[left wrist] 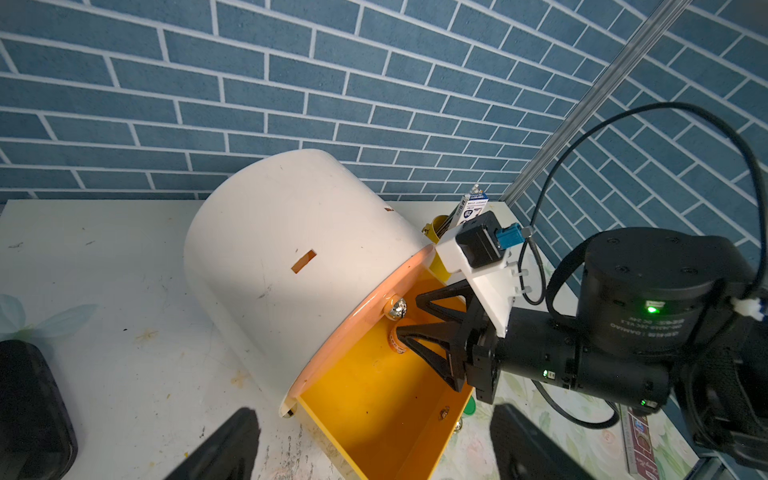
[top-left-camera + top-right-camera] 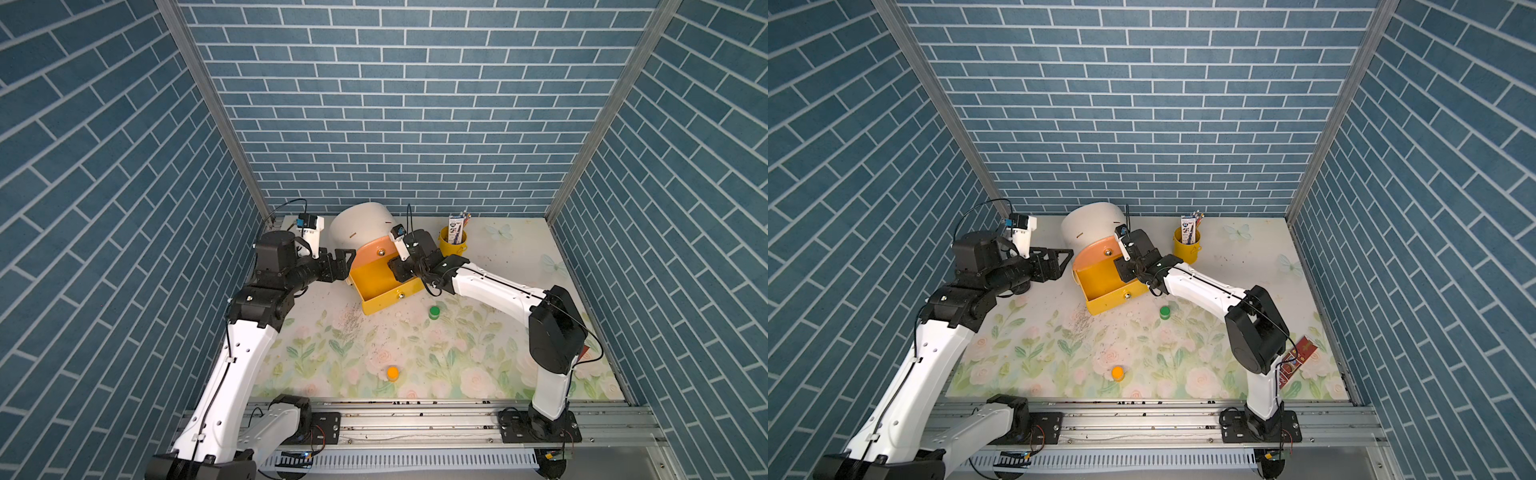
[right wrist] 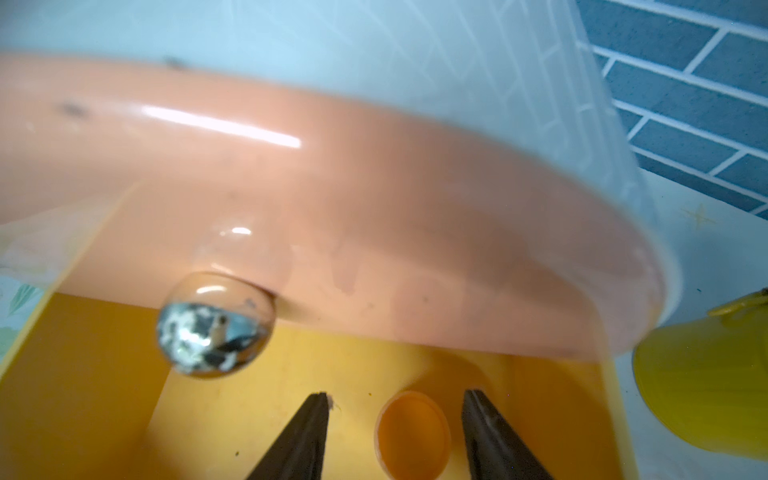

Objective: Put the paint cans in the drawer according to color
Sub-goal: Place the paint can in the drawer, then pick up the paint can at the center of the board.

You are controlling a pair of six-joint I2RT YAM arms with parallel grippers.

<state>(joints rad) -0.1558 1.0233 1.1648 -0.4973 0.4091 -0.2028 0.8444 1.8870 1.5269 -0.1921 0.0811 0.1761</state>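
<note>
The drawer cabinet (image 2: pixel 361 226), cream with an arched top, stands at the back. Its yellow drawer (image 2: pixel 376 291) is pulled out under the peach front (image 3: pixel 374 187). My right gripper (image 3: pixel 395 395) is inside the yellow drawer, open. An orange-lidded paint can (image 3: pixel 413 436) lies between its fingers with a gap on each side. The same can (image 1: pixel 397 343) shows in the left wrist view, at the drawer's back. My left gripper (image 2: pixel 347 259) hangs open and empty beside the cabinet's left side. A green-lidded can (image 2: pixel 434 312) and another orange-lidded can (image 2: pixel 392 373) stand on the floral mat.
A yellow metal bucket (image 2: pixel 453 245) with pens stands right of the cabinet, close to my right wrist. A red packet (image 2: pixel 1293 361) lies at the mat's right edge. Dark crumbs speckle the mat in front of the drawer. Blue brick walls close in three sides.
</note>
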